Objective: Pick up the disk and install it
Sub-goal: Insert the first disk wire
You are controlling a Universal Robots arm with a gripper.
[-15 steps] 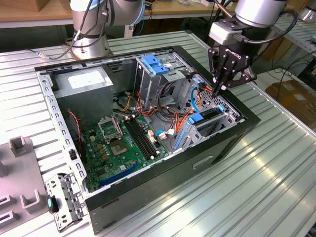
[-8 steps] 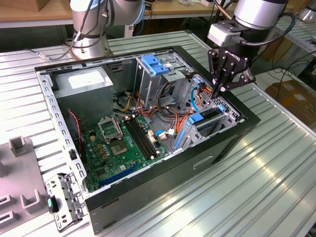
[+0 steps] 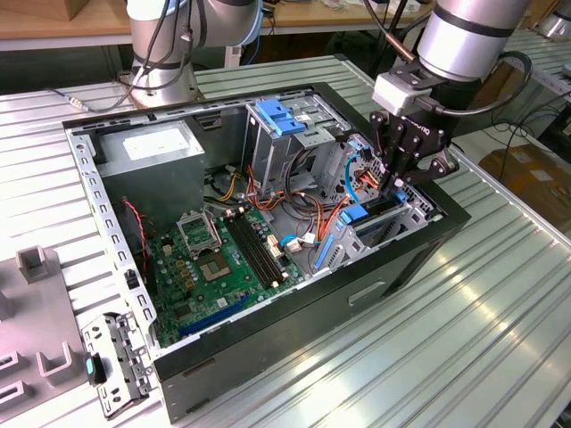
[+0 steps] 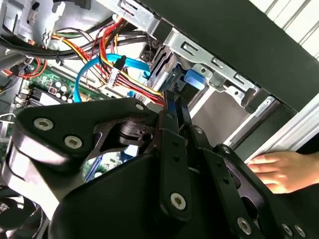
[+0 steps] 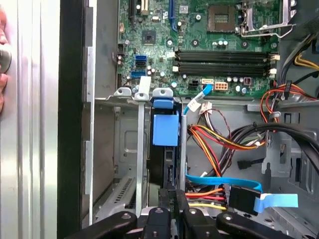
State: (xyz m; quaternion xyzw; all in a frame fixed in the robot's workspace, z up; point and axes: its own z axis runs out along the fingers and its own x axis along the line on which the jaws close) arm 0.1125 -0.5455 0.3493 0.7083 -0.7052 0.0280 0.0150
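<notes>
The disk (image 5: 165, 130) stands on edge in a narrow slot of the metal drive cage (image 5: 127, 149) at the front corner of the open computer case. Its light blue carrier (image 3: 355, 214) shows at the slot's mouth. My gripper (image 3: 397, 178) hangs straight over that slot, at the exterior view's right. In both wrist views its black fingers (image 4: 172, 112) lie close together, pinched on the disk's near edge (image 4: 192, 79). Most of the disk's body is hidden inside the cage.
Orange, red, yellow and blue cables (image 5: 214, 144) crowd right beside the slot. The green motherboard (image 3: 219, 259), grey power supply (image 3: 147, 152) and blue-latched bay (image 3: 281, 116) fill the case. A person's hand (image 4: 279, 169) rests on the table outside the case wall. A loose bracket (image 3: 111, 361) lies nearby.
</notes>
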